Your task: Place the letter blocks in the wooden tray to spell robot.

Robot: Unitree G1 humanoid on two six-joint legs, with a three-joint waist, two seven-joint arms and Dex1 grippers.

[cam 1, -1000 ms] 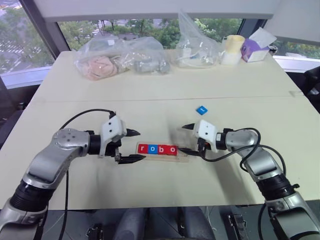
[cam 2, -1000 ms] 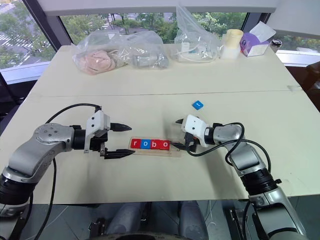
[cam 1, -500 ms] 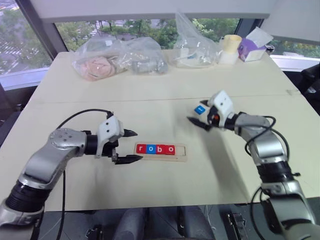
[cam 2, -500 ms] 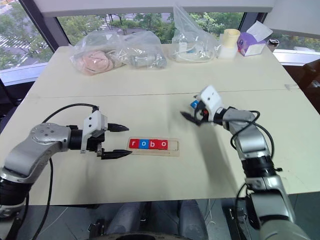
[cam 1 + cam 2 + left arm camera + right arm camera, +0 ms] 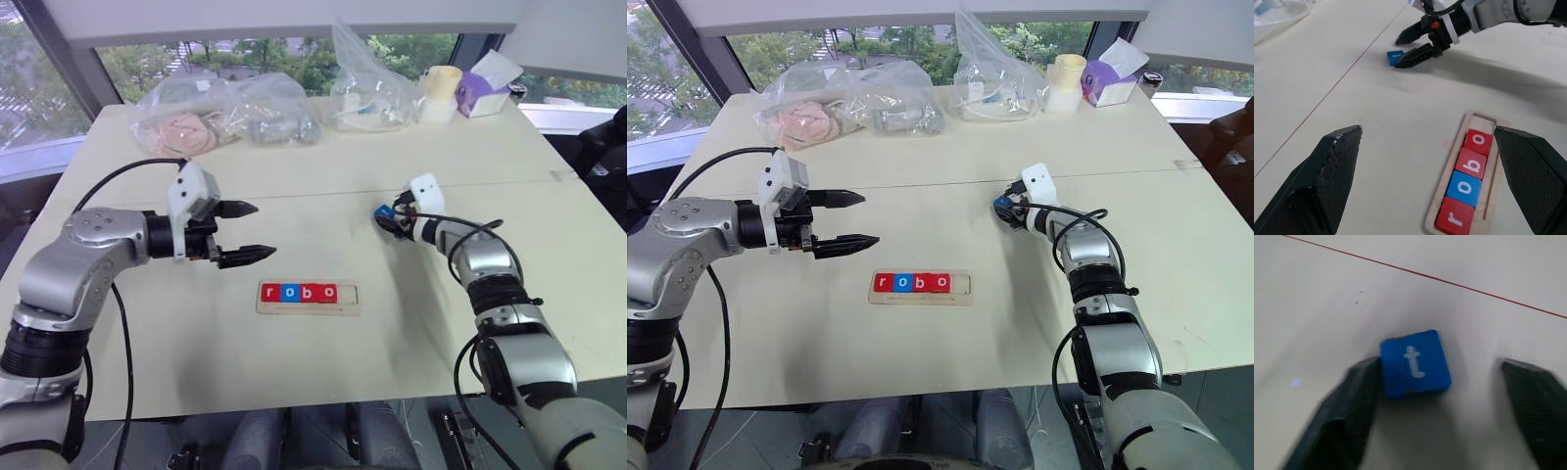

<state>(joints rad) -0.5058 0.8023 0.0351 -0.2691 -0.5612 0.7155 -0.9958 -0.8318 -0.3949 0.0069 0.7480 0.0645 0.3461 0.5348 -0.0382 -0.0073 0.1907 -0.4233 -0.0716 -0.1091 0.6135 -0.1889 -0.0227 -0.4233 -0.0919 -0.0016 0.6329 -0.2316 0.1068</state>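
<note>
Left gripper [image 5: 257,233] hangs above the table [image 5: 294,382], left of the tray [image 5: 308,298] and a little beyond it, jaws spread wide, holding nothing; fingers point toward the right across the table.

Tray lies with its long axis left to right. Four blocks [image 5: 299,292] sit in it reading r, o, b, o, packed from the left end. Slot at the tray's right end is bare.

t block [image 5: 1415,363], blue, lies flat on the table, well beyond the tray's right end and off to the right.

Right gripper [image 5: 1440,382] is down at the t block, jaws partly open and straddling it; one finger [image 5: 1359,387] is at the block's edge, the other stands clear of the far side. Not gripped yet, by the look of it.

Judgement: right arm is far the nearer to the t block. Once it is pinched, the carry runs back toward the robot and leftward, to the tray's bare right end, the t to be kept upright in line with robo
</note>
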